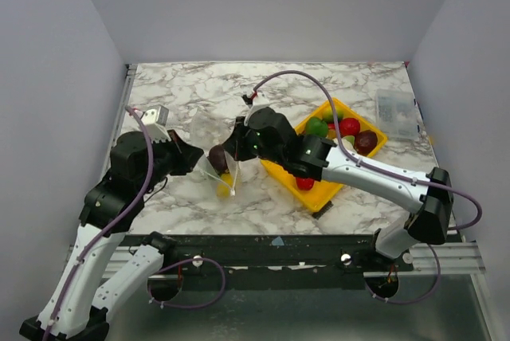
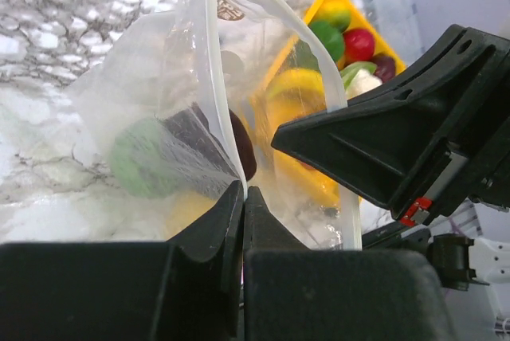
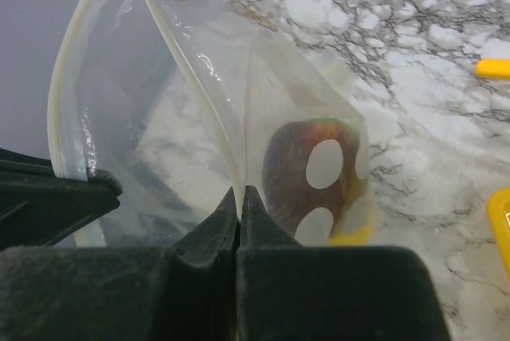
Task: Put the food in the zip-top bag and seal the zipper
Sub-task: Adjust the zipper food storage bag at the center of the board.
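Note:
The zip-top bag hangs between my two grippers over the marble table, its mouth pulled open. My left gripper is shut on one edge of the bag. My right gripper is shut on the other edge of the bag. Inside the bag I see a dark purple piece, a green piece and something yellow. The zipper runs as a pale strip along the mouth. More food, a green piece and a red piece, lies in the yellow tray.
A small rigid clear box stands at the back right beyond the tray. A small yellow stick lies on the marble. My right arm reaches across the tray. The table's walls close in at left, right and back.

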Controlling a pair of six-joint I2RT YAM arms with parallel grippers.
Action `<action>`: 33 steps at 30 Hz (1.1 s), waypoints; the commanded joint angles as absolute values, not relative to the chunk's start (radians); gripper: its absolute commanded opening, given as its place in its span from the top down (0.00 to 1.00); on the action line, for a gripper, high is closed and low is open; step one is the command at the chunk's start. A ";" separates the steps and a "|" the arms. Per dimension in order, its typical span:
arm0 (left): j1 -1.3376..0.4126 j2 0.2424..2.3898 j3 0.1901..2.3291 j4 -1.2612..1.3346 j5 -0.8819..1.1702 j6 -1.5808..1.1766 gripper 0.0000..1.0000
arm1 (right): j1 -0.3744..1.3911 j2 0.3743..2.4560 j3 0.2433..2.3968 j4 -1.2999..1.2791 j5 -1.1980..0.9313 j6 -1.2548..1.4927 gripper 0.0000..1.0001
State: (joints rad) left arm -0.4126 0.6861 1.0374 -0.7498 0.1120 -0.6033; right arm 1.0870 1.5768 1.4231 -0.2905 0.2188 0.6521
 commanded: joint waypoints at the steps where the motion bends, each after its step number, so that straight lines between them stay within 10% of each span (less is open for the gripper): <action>1: -0.408 0.656 1.014 -0.740 0.070 -0.638 1.00 | 1.094 1.537 1.421 -0.299 0.118 0.647 1.00; 33: -0.388 0.689 0.914 -0.724 0.098 -0.640 1.00 | 1.094 1.611 1.422 -0.283 0.252 0.632 1.00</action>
State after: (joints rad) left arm -0.3943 0.7132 0.8242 -0.7036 0.1143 -0.6628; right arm 1.0874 1.6016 1.3392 -0.2348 0.2085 0.6548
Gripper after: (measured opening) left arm 0.011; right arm 0.006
